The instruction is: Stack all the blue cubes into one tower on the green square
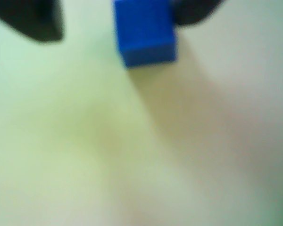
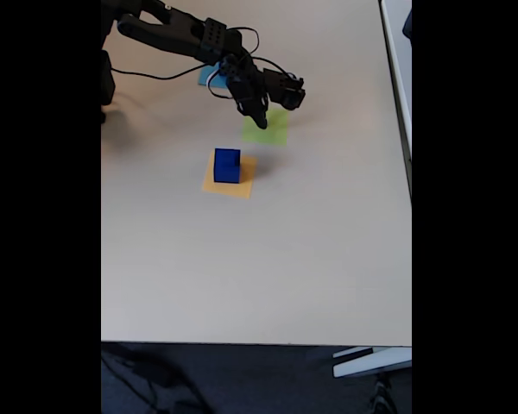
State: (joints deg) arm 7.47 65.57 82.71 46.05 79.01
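Observation:
In the wrist view a small blue cube sits at the top centre between two dark fingers. It touches the right finger, and a wide gap separates it from the left finger. The blurred surface under it is lime green on the left and beige on the right. In the fixed view my gripper points down at the middle of the green square, and the small cube is hidden behind it there. A larger blue cube stands on an orange-yellow square. The gripper is open.
A light-blue paper square lies partly under the arm at the back. Cables trail from the arm. The table's right edge and front edge bound a wide beige surface.

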